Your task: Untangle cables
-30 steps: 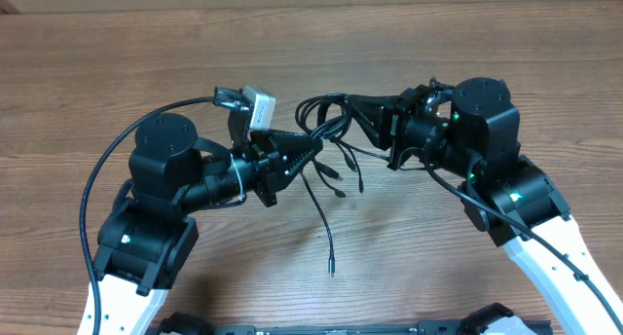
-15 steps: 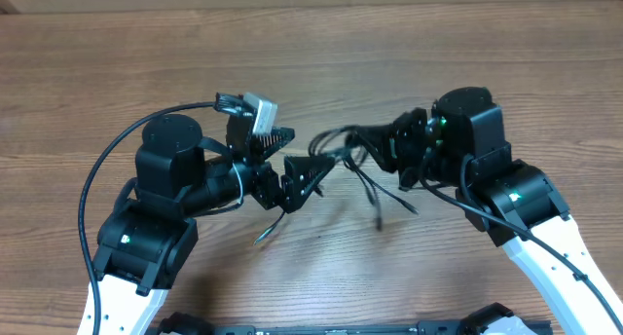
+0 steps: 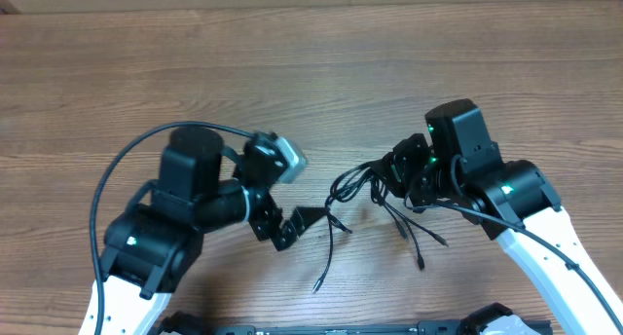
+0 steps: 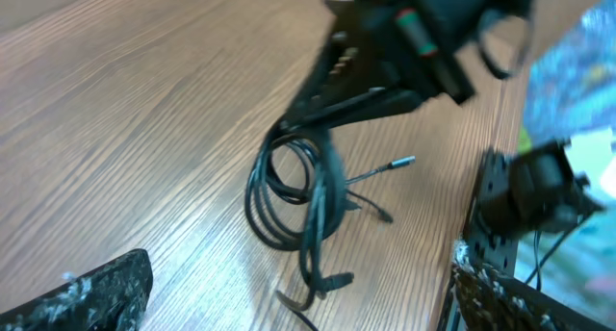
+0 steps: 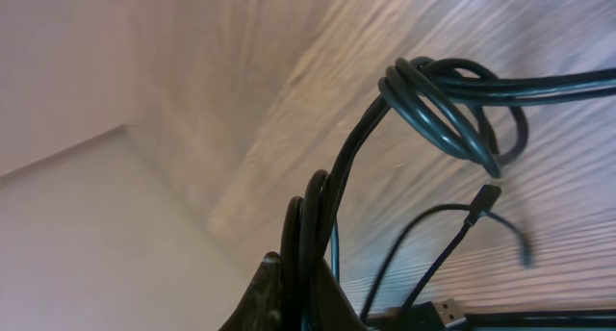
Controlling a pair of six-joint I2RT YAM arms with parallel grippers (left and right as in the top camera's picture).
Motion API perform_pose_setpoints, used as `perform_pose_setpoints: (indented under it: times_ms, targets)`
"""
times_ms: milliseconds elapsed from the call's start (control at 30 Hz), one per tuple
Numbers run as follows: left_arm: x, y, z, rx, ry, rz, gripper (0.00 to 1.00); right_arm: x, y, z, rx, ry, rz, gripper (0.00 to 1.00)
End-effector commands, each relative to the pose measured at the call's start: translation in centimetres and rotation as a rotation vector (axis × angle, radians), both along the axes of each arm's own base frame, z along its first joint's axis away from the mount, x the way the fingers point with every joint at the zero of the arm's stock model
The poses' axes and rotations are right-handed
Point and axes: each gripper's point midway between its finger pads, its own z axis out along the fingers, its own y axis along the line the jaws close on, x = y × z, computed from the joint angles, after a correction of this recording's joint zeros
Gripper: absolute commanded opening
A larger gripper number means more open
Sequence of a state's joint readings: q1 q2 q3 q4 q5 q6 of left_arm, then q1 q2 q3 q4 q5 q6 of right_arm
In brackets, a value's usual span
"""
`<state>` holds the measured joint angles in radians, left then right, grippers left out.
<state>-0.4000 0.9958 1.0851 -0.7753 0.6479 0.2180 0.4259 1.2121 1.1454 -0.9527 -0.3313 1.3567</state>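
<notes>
Right end effector is clamped shut on the cables, centre right of the overhead frame; left end effector stands fully open and empty, just left of them; loops are knotted together, loose ends hang above the tabletop; untangling appears largely outstanding.

No legible text, no readable labels, brands, numbers

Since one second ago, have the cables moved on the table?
Yes. The cables, clamped in the right gripper, now hang farther from the table's far edge and a little more to the robot's right.
</notes>
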Motion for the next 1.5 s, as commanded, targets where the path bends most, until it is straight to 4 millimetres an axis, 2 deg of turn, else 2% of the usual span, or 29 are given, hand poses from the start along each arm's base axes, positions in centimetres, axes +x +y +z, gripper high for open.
perform_pose_setpoints:
  times_ms: [0,200,500,633,833,1133,1467]
  targets:
    - [-0.3,-0.9,-0.5,0.099,-0.105,-0.049,1.0,0.1,-0.3,-0.7,-0.052,-0.013,0.048,0.04]
    - [-0.8,-3.3,-2.8,0.192,-0.101,-0.103,1.0,0.1,-0.3,-1.5,-0.084,-0.015,0.098,0.04]
    - [1.9,-5.1,-6.6,0.248,0.013,-0.028,1.0,0.1,-0.1,-1.4,-0.073,-0.016,0.102,0.04]
    - [3.6,-4.8,-7.1,0.26,0.025,0.074,0.99,-0.2,0.4,-1.2,-0.043,-0.004,0.118,0.04]
    - [4.7,-4.3,-8.3,0.31,0.032,0.129,1.0,-0.4,0.6,-1.1,-0.03,0.001,0.127,0.04]
    - [7.6,-1.3,-8.6,0.354,0.05,0.426,1.0,-1.0,0.7,-1.3,-0.026,0.028,0.137,0.04]
    - [8.1,-1.3,-8.2,0.324,0.053,0.466,1.0,-1.6,1.4,-1.0,-0.012,-0.017,0.254,0.04]
